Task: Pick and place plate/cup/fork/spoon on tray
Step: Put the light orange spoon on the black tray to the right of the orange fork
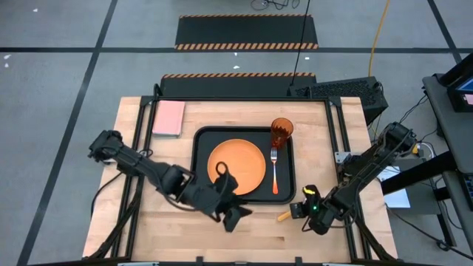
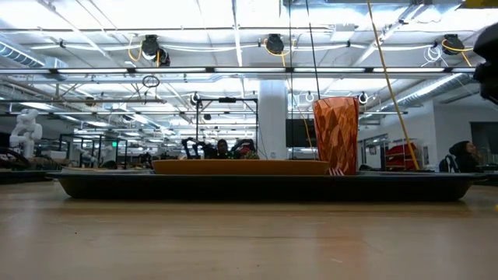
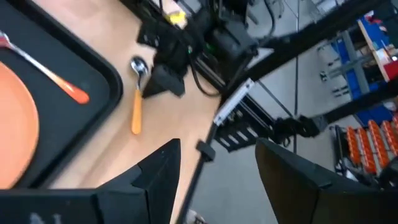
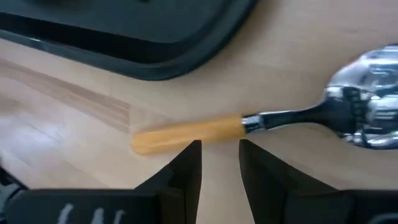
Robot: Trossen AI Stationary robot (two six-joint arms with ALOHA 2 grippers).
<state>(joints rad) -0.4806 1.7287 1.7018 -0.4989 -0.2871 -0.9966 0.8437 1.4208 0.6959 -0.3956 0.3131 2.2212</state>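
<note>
Down low, right gripper (image 4: 219, 163) straddles the spoon's (image 4: 261, 124) smooth yellow handle.

Left hand (image 1: 238, 216) hovering with fingers apart, right hand (image 4: 219, 163) low, fingers narrowly parted, both arms reaching inward

Bright overhead lights; left wrist view blurred, soft shadows.

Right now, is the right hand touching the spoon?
Cannot tell. The right wrist view shows the right hand open at the spoon handle, fingertips at its edge; no clear gap or contact.
</note>
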